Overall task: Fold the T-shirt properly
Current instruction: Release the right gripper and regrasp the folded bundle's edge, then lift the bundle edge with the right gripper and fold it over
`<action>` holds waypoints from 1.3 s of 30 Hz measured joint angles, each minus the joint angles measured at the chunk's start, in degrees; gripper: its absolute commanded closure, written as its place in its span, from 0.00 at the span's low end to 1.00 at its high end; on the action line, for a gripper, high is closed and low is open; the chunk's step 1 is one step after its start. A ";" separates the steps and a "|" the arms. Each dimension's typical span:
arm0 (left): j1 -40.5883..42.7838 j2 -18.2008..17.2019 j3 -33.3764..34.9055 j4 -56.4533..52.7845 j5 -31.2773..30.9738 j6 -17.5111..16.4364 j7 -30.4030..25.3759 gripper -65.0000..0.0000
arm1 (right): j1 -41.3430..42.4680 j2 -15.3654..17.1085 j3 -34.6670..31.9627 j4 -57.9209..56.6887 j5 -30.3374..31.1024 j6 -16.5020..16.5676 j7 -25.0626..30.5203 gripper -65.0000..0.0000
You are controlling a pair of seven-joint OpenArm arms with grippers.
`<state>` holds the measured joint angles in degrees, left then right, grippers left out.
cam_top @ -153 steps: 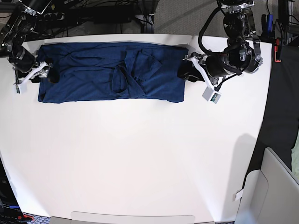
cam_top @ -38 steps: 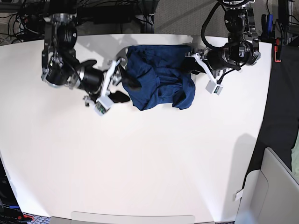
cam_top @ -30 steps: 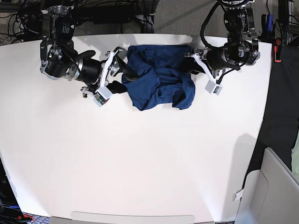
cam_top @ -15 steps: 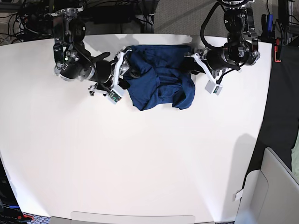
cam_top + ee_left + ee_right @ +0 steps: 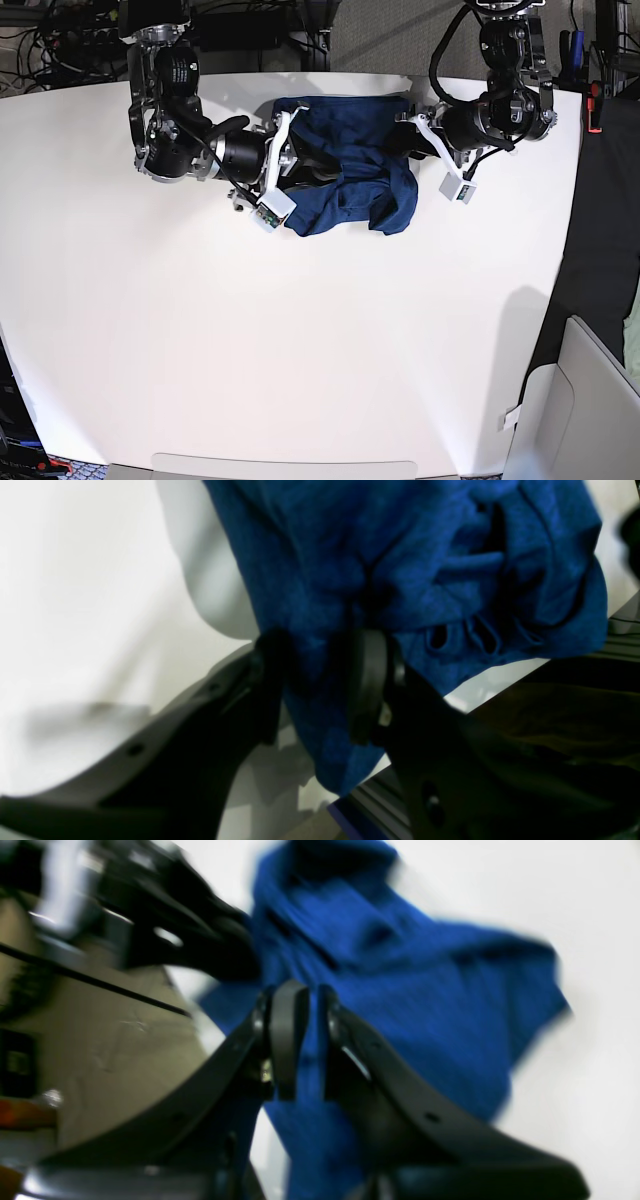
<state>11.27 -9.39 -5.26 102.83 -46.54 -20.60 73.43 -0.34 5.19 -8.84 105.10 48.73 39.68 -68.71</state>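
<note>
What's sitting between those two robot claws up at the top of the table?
Only the T-shirt, bunched in a heap. The base view shows the right gripper at one end and the left gripper at the other.

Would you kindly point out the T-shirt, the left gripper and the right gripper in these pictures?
T-shirt [image 5: 350,175]: base view, middle of the bunched fabric.
left gripper [image 5: 320,700]: left wrist view, between fingertips, on clamped cloth.
right gripper [image 5: 312,1040]: right wrist view, between fingertips.

Crowding the far edge of the white table [image 5: 300,340]: the bunched T-shirt [image 5: 350,175], hemmed in on both sides. Filling the gap between the left gripper [image 5: 320,690] fingers with blue cloth; leaving only a thin slit between the right gripper [image 5: 305,1040] fingers, fabric lying just beyond their tips. Spreading bare and open behind both sets of fingers.
</note>
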 measured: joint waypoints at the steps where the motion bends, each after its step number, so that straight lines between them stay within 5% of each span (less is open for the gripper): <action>1: 0.02 -0.02 0.00 0.00 -0.07 0.00 -0.02 0.68 | 0.02 -0.02 -0.13 0.04 1.05 -0.02 0.02 0.92; 8: 0.57 -0.02 0.00 0.00 -0.15 0.00 -0.11 0.68 | 0.90 -0.44 -4.57 0.07 2.62 -0.02 0.24 0.90; 12: 0.79 -0.11 0.00 0.00 -0.13 0.02 -0.17 0.68 | -0.52 0.35 0.70 3.74 -5.25 -0.02 -0.13 0.68; 16: 0.83 -0.11 -0.04 0.00 -0.09 0.00 -0.22 0.68 | -2.40 1.97 5.35 8.26 -5.79 -0.04 0.09 0.50; 22: 0.96 0.02 -0.04 0.00 -0.15 0.00 -0.17 0.68 | -2.91 6.14 9.49 8.70 -6.10 0.00 0.00 0.50; 39: 0.94 0.15 0.33 0.00 -0.02 0.00 -0.20 0.68 | -2.54 2.01 11.65 -5.31 -11.34 -0.04 5.11 0.50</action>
<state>12.21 -9.23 -4.93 102.83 -46.57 -20.60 73.23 -2.87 7.20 2.81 99.79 37.39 39.64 -63.59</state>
